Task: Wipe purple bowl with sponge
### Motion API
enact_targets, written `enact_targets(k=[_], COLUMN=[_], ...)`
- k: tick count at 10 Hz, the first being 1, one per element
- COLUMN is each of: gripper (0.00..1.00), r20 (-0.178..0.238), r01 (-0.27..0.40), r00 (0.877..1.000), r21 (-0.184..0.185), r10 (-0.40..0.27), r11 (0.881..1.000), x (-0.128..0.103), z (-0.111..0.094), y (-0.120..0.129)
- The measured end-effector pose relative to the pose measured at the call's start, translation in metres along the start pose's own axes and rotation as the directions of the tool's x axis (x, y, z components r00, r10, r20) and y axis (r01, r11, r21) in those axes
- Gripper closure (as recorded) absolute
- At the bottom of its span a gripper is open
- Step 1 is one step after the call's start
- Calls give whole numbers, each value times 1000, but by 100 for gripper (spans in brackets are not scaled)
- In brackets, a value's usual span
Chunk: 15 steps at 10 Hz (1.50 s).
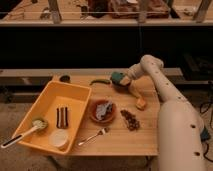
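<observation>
one pincer (121,80) presses sponge (117,77) onto purple bowl (121,85).

My gripper (123,80) sits at the far side of the table (117,141), on the sponge (117,77), which lies over the purple bowl (121,85). Right and nearer lies a chunk (141,104). The larger bowl (103,111) is mid-table, a fork (93,137) nearer, a tray (75,93) to the left.
</observation>
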Motion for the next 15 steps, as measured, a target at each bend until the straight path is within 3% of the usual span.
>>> enact_targets(k=[2,7,9,12,15], gripper=[100,100,100,100,100], r20=[-15,-15,-13,-11,-17], r01=[15,-8,-68,-103,-94], r00=[1000,1000,998,995,995], r21=[9,44,67,80,60], r10=[-14,9,69,104,95], r11=[1000,999,995,991,994], x=[15,18,13,11,-4], z=[-13,-25,-23,-21,-4], y=[0,-17,-27,-36,-31])
